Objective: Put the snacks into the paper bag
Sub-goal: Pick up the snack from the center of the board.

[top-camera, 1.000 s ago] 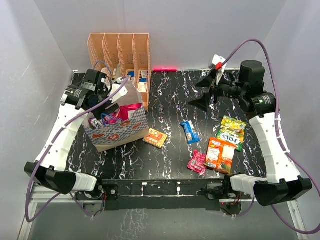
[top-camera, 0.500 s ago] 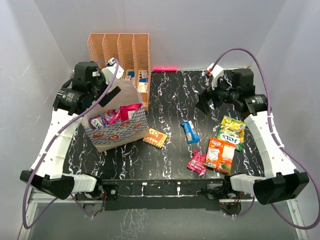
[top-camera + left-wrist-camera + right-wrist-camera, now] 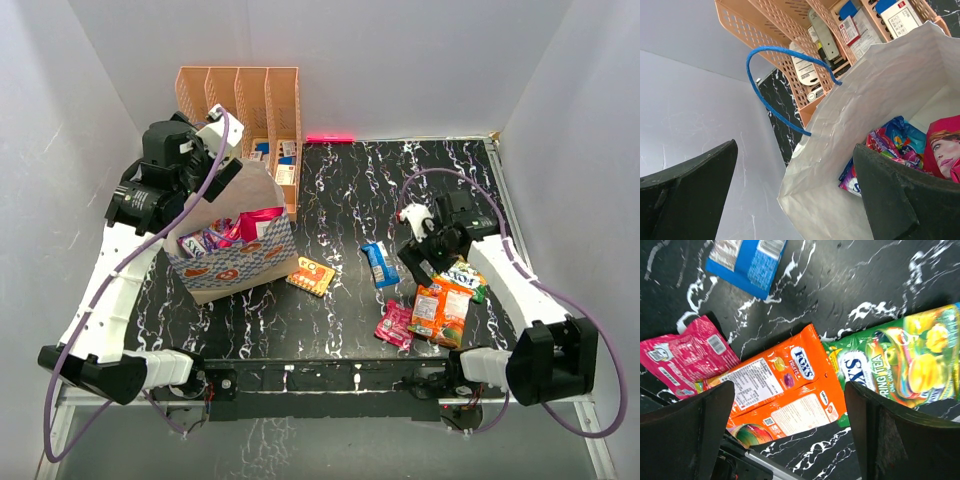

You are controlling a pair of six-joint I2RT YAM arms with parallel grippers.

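The paper bag stands at the left, its mouth open, with purple-blue and magenta snacks inside. My left gripper hangs open just above the bag's back left corner, holding nothing. On the table lie a small orange packet, a blue one, a pink one, an orange Fox's packet and a green-yellow one. My right gripper is open, low over the orange Fox's packet, with the green-yellow packet beside it.
A peach perforated file rack holding boxes stands right behind the bag. The bag's blue handle arcs up near my left fingers. The table's near edge rail runs just past the orange packet. A small red strip sits at the back edge.
My right arm has swung from the back right down to the orange packet. My left gripper has opened wider and lifted back a little from the bag's mouth.
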